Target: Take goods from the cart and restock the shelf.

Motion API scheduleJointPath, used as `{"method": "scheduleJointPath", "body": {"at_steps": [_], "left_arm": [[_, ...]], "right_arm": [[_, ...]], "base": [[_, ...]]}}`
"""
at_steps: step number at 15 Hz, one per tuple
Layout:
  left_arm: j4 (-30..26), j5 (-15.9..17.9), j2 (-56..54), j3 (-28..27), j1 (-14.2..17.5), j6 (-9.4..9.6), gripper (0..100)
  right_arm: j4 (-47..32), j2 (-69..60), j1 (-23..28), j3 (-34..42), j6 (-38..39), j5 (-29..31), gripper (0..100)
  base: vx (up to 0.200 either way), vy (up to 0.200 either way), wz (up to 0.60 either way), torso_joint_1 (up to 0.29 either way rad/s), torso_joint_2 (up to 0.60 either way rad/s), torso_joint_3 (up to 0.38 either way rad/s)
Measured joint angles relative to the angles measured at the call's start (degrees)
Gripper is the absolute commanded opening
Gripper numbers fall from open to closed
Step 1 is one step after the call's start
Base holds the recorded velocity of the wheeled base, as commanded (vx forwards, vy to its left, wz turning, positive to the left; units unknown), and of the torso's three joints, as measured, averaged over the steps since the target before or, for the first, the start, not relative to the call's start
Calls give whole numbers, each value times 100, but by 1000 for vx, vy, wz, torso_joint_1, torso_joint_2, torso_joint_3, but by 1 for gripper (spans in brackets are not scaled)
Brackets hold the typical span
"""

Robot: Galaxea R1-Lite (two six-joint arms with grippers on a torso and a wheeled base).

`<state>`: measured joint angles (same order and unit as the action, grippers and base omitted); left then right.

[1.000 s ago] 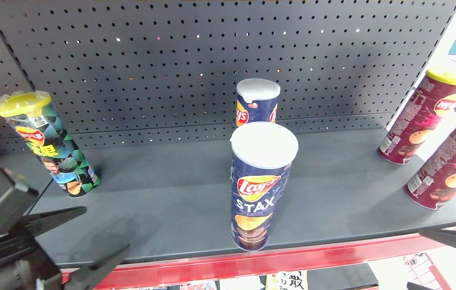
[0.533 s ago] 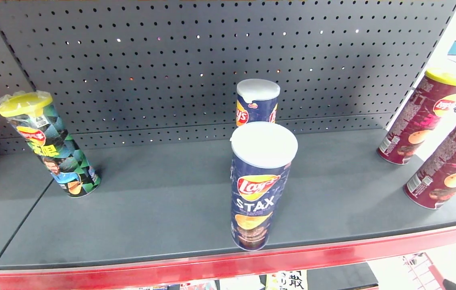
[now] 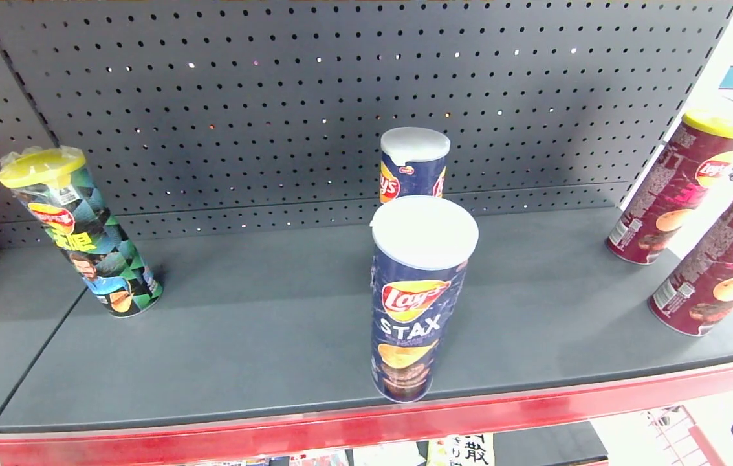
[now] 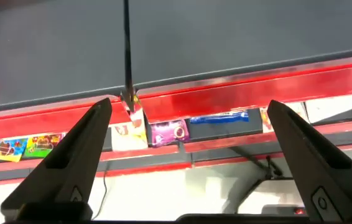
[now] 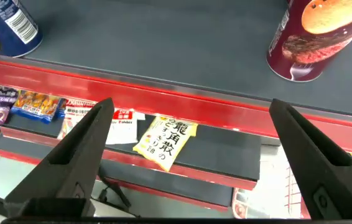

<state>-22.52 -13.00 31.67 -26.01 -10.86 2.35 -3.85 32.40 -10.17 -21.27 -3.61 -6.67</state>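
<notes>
**While the shelf waits for more stock, both grippers hang empty in front of it**

As the arms sit low in front of the rack, the left gripper (image 4: 189,104) has its fingers spread wide with nothing between them. The right gripper (image 5: 191,104) is the same, splayed and empty. Just beyond both runs the red front lip (image 3: 366,424) of the shelf (image 3: 243,336). Under it, near the right gripper, a yellow packet (image 5: 166,140) lies on the tier below.

Up top, the goods. The front blue can (image 3: 419,298) stands upright right at the lip, dead centre. The rear blue can (image 3: 413,165) is at its 12 o'clock, close to the pegboard (image 3: 275,97). Well apart at 9 o'clock is a green can (image 3: 81,233) with a yellow lid. Over at 3 o'clock, two maroon cans (image 3: 673,188) stand one behind the other.

By the look of it, a placement is done and the arms are between deliveries. The next move calls for a trip to the cart, a firm grip round a can's body, and a return to one of the wide gaps beside the blue pair. The arm should stay clear of that front can, which is perched at the edge.

A second ago the left gripper loomed at 8 o'clock over the shelf corner, with the right's fingertip at 4 o'clock. Both have since moved off at about the same height. The cans haven't budged.
</notes>
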Motion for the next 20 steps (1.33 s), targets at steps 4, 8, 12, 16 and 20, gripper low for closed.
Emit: {"method": "scheduleJointPath", "body": {"at_steps": [4, 8, 12, 16, 20], "left_arm": [[98, 22, -116, -2, -13, 391, 100], [249, 20, -213, 44, -13, 471, 100], [260, 22, -246, 52, -16, 489, 100], [254, 20, -295, 55, -11, 501, 100], [333, 17, -364, 68, -11, 690, 100]], "right_arm": [[5, 108, 59, -24, -101, 22, 100], [-17, 152, 110, -41, -282, 21, 100], [-46, 157, 116, -39, -402, 11, 100], [-46, 150, 113, -35, -433, 22, 100], [-35, 137, 119, -13, -451, 27, 100]], "base": [[0, 0, 0, 0, 0, 0], [-150, 0, 0, 4, 4, 2], [-200, 0, 0, -5, 1, 6], [-200, 0, 0, 1, 0, 4], [0, -50, 0, 1, -1, 1]]}}
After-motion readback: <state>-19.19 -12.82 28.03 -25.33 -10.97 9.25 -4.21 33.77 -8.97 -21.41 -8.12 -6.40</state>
